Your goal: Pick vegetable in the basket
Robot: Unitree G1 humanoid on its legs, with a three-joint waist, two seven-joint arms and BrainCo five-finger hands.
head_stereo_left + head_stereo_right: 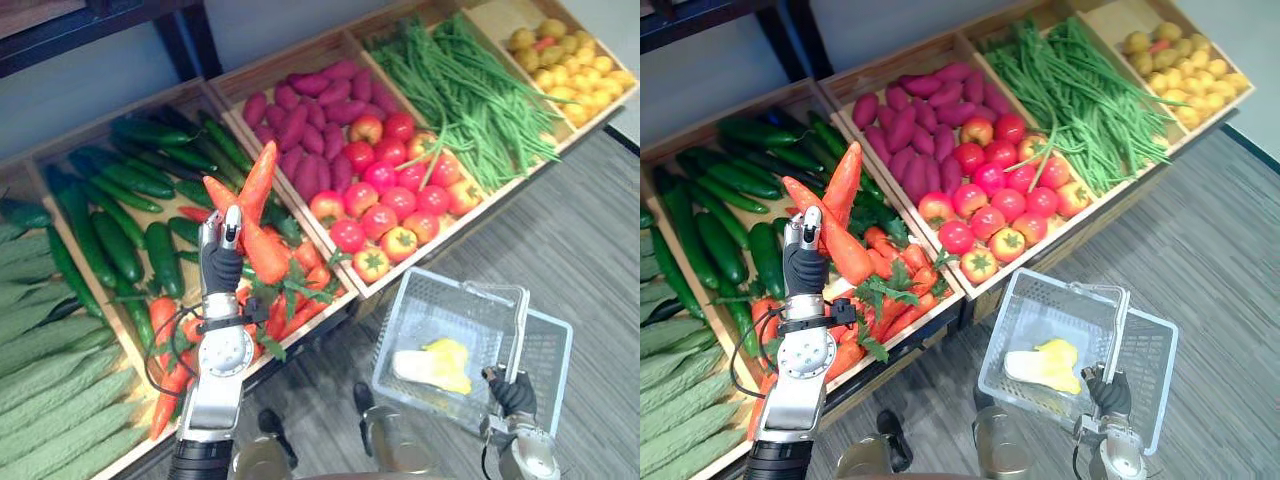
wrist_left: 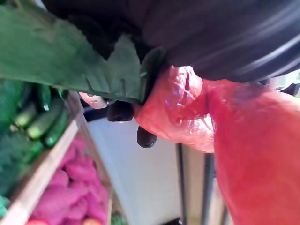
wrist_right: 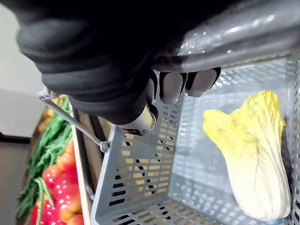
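The fingers [image 2: 146,137] of the left hand [image 1: 222,262] are curled tight around an orange carrot [image 1: 262,235] with green leaves at its end. A second carrot seems to rise beside it, and I cannot tell if both are really in the grasp. This hand is lifted above the crate of carrots [image 1: 300,285], so the picking itself looks done. The fingers [image 3: 172,86] of the right hand [image 1: 513,393] are closed over the handle of the grey basket [image 1: 410,300]. The hand holds the basket over the floor, to the right of the crates and well apart from the raised carrot. Inside the basket lies one pale yellow cabbage [image 1: 435,365], so I judge that one vegetable is already collected. What remains, I think, is to carry the carrot across to the basket, bring it down inside beside the cabbage, and release it there. The cucumbers [image 1: 110,240] and tomatoes [image 1: 385,205] lie in their crates.
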